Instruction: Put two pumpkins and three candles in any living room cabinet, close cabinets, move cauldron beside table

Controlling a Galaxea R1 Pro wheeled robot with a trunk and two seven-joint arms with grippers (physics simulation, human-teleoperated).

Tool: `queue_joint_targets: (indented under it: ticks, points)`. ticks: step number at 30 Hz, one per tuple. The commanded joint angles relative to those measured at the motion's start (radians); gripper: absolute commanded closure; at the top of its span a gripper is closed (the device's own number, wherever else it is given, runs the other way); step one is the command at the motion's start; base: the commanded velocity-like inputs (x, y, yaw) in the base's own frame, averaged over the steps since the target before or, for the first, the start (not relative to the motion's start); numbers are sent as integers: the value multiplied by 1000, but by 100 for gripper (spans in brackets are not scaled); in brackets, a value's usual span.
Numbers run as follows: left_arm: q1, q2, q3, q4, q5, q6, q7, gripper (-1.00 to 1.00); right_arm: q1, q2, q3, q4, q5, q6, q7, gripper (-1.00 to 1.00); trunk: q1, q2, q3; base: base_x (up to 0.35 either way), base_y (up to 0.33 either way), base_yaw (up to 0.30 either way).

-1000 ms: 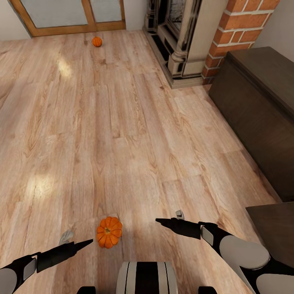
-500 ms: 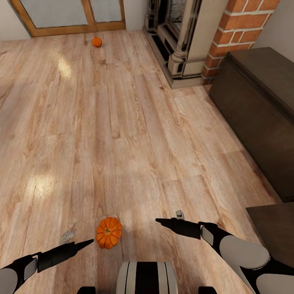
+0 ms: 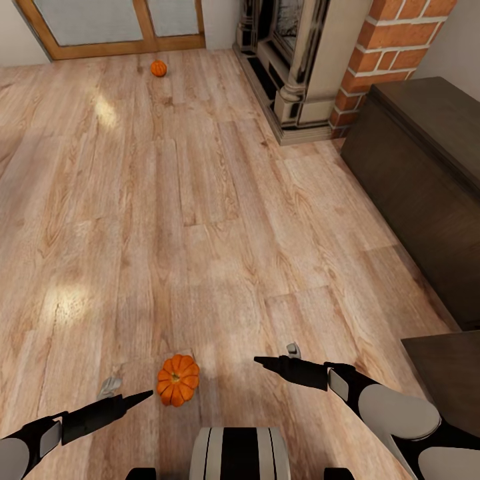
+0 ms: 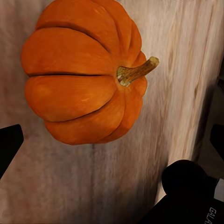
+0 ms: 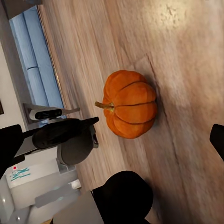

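Nothing had shifted since a second ago: our near pumpkin (image 3: 178, 379) sat on the wood floor between left tool (image 3: 141, 398) and right tool (image 3: 261, 361), both spread open, empty. Looked light, rigid, slick-ribbed; we'd pinch across its flanks, not the stem.

Near pumpkin (image 3: 178, 379) upright on floor; second pumpkin (image 3: 158, 68) far off.

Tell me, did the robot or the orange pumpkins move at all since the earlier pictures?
Nothing visibly changed. The near ribbed orange pumpkin sits on the wooden floor between the left gripper and right gripper, untouched. The far small orange pumpkin and the dark-brown wooden cabinet stayed put too.
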Motion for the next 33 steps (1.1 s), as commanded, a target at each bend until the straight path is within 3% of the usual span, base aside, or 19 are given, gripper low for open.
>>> queue_joint_targets:
  ticks: [1, 14, 33]
  points:
    - [0, 0, 0, 0, 0, 0, 0, -100, 0, 0, 0, 0, 0, 0, 0, -100, 0, 0, 0, 0, -12, 0]
    - [0, -2, -1, 0, 0, -1, -1, -100, 0, 0, 0, 0, 1, 0, 0, -100, 0, 0, 0, 0, -1, 0]
    - [0, 2, -2, 0, 0, 0, -7, -100, 0, 1, 0, 0, 0, 0, 0, -100, 8, -4, -70, 0, 0, 0]
